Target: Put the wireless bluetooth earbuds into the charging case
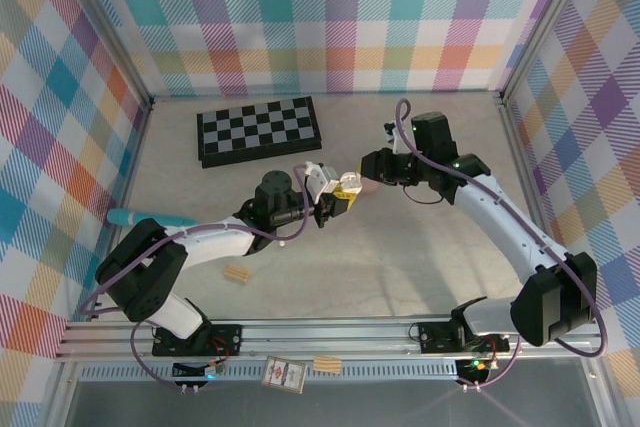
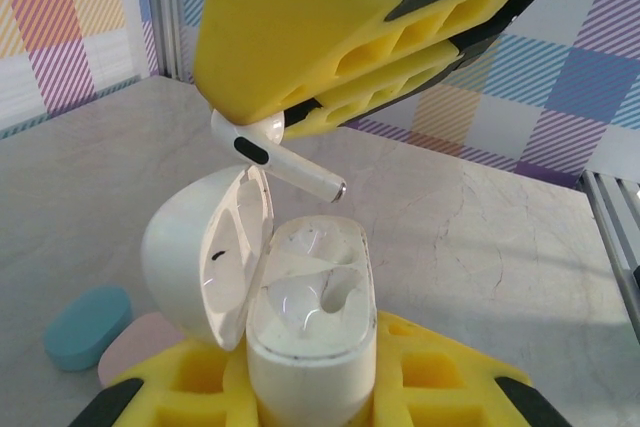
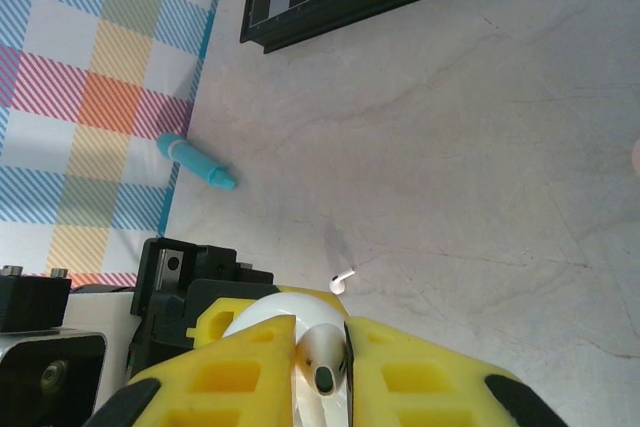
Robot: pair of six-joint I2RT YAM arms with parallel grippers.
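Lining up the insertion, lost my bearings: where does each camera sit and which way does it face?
Top external: above, behind the bases, looking down at the table; left arm, right arm show.
Left wrist: on the left gripper, facing the open white charging case it grips; yellow fingers show.
Right wrist: on the right gripper, facing the table; yellow fingers pinch a white stemmed earbud.
Shared: both wrist views see that earbud.

Chessboard (image 1: 258, 130) across the back left, teal tube (image 1: 150, 217) along the left wall, wooden block (image 1: 238, 274) near front left, loose earbud (image 3: 343, 278) lying on the worktop (image 1: 410, 267), right front wide open.
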